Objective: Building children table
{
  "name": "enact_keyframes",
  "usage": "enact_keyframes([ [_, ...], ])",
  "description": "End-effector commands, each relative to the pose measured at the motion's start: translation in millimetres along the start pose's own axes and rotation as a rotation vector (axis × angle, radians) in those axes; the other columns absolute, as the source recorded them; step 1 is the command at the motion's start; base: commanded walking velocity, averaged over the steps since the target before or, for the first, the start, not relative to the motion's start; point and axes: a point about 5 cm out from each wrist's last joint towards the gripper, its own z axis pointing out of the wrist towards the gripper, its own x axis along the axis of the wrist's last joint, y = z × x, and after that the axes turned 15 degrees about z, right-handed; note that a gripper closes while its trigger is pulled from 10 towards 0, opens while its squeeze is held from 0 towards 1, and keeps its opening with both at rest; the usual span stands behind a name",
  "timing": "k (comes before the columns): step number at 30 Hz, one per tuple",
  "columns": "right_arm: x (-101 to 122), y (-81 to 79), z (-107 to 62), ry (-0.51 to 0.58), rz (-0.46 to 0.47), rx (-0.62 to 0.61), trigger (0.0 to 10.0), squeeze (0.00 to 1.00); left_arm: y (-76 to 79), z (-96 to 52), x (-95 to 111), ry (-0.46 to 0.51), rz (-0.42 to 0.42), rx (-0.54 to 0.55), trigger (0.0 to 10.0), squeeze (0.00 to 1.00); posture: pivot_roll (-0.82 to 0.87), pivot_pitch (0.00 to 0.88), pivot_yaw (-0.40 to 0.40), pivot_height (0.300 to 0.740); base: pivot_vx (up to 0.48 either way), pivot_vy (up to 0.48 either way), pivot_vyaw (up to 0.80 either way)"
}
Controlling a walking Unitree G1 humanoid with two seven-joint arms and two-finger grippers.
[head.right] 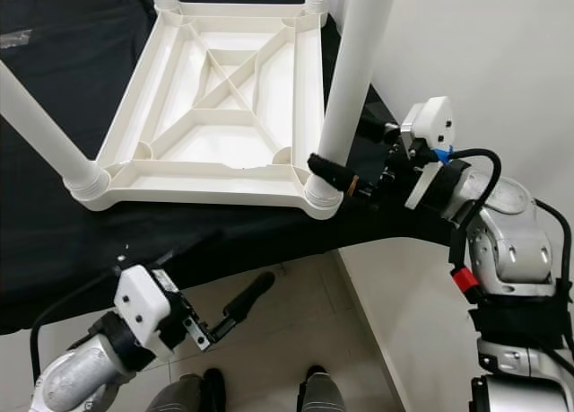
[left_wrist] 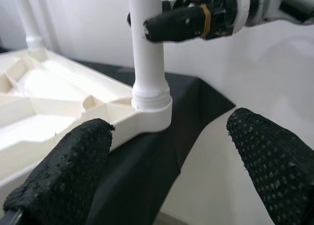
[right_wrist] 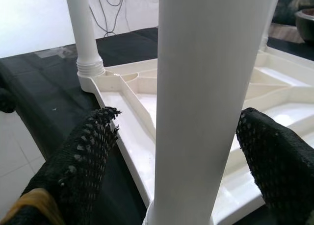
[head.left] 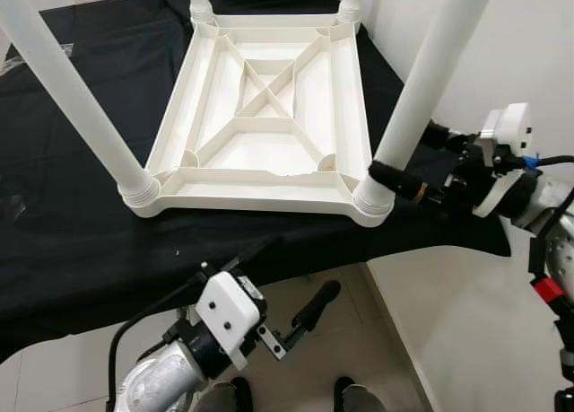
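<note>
An upturned white plastic children's table (head.left: 260, 186) lies on a black cloth, with its legs standing up from the corners. My right gripper (head.left: 384, 183) is open and straddles the near right leg (head.left: 430, 71) just above its socket. In the right wrist view that leg (right_wrist: 206, 97) stands between the two black fingers (right_wrist: 83, 156), with a gap showing on one side. My left gripper (left_wrist: 167, 151) is held open just beyond and above the cloth's front edge, in front of that same corner, holding nothing.
The black cloth (head.left: 72, 241) covers a low surface whose front edge drops to a tiled floor (head.left: 439, 340). A white wall (head.left: 529, 44) stands close on the right. The near left leg (head.left: 63, 89) rises at the left.
</note>
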Motion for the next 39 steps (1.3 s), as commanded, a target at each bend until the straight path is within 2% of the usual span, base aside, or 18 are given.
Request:
enact_keyframes([
  [1,1.1,0.5,3.3,-0.003,-0.011,0.039,10.0,0.00,-0.3,-2.8,2.1,-0.001,-0.012,-0.006,10.0,0.00,0.01,0.266,-0.034,0.740,0.000,0.000,0.00],
  [2,1.1,0.5,3.3,-0.003,-0.011,0.039,10.0,0.00,-0.3,-2.8,2.1,-0.001,-0.012,-0.006,10.0,0.00,0.01,0.266,-0.034,0.740,0.000,0.000,0.00],
  [3,3.2,2.5,5.8,0.005,-0.016,0.045,5.9,0.00,-0.9,-2.5,3.4,0.004,-0.013,-0.003,10.0,0.00,0.01,0.266,-0.036,0.740,0.000,0.000,0.00],
  [5,4.5,4.2,7.3,0.009,-0.019,0.050,5.9,0.00,-1.0,-2.5,4.1,0.007,-0.014,-0.002,10.0,0.00,0.01,0.266,-0.036,0.740,0.000,0.000,0.00],
  [6,5.4,5.0,8.5,0.017,-0.012,0.059,0.0,0.00,-0.2,-2.4,4.6,0.008,-0.016,-0.002,10.0,0.00,0.01,0.264,-0.039,0.740,0.000,0.000,0.00],
  [19,5.6,6.3,15.7,0.039,0.046,0.141,0.0,0.00,6.3,-8.2,4.5,-0.020,-0.037,-0.005,10.0,0.00,0.02,0.269,-0.050,0.740,0.000,0.000,0.00],
  [23,-13.9,0.2,20.1,0.035,0.121,0.094,0.0,0.00,8.4,-9.5,3.7,-0.033,-0.035,-0.010,10.0,0.00,0.01,0.276,-0.065,0.740,0.000,0.000,0.00],
  [24,-28.0,-4.5,29.1,0.016,0.107,-0.018,0.0,0.00,8.5,-9.7,4.1,-0.034,-0.036,-0.006,10.0,0.00,0.02,0.280,-0.069,0.740,0.000,0.000,0.00],
  [25,-55.0,-8.0,45.8,-0.039,0.126,-0.468,0.0,0.00,7.7,-10.3,3.9,-0.037,-0.037,0.002,10.0,0.00,0.01,0.282,-0.066,0.740,0.000,0.000,0.00],
  [26,-55.0,-8.0,45.8,-0.039,0.126,-0.468,0.0,0.00,7.7,-10.3,3.9,-0.037,-0.037,0.002,10.0,0.00,0.01,0.282,-0.066,0.740,0.000,0.000,0.00],
  [27,-71.3,-35.0,56.9,-0.017,0.179,-0.640,0.0,0.00,7.5,-10.3,4.5,-0.038,-0.039,0.009,10.0,0.00,0.01,0.284,-0.066,0.740,0.000,0.000,0.00],
  [28,-71.3,-35.0,56.9,-0.017,0.179,-0.640,0.0,0.00,7.5,-10.3,4.5,-0.038,-0.039,0.009,10.0,0.00,0.01,0.284,-0.066,0.740,0.000,0.000,0.00],
  [29,-75.8,-60.9,74.0,-0.020,0.207,-0.703,0.0,0.00,7.0,-9.6,4.3,-0.039,-0.039,0.014,10.0,0.00,0.02,0.283,-0.051,0.740,0.000,0.000,0.00],
  [30,-74.9,-73.5,86.0,0.004,0.252,-0.734,0.0,0.00,8.1,-9.4,4.4,-0.040,-0.040,0.010,10.0,0.00,0.01,0.278,-0.042,0.740,0.000,0.000,0.00],
  [31,-74.9,-73.5,86.0,0.004,0.252,-0.734,0.0,0.00,8.1,-9.4,4.4,-0.040,-0.040,0.010,10.0,0.00,0.01,0.278,-0.042,0.740,0.000,0.000,0.00],
  [34,-63.3,-72.6,107.4,0.055,0.270,-0.689,0.0,0.00,9.2,-10.7,3.2,-0.046,-0.033,-0.013,10.0,0.00,0.02,0.276,-0.043,0.740,0.000,0.000,0.00],
  [38,-61.1,-70.0,108.6,0.058,0.271,-0.682,0.0,0.00,8.3,-10.7,3.2,-0.046,-0.032,-0.013,10.0,0.00,0.02,0.273,-0.046,0.740,0.000,0.000,0.00],
  [39,-59.1,-68.0,110.2,0.050,0.257,-0.664,10.0,0.00,6.5,-11.1,2.8,-0.048,-0.029,-0.008,10.0,0.00,0.02,0.273,-0.047,0.740,0.000,0.000,0.00],
])
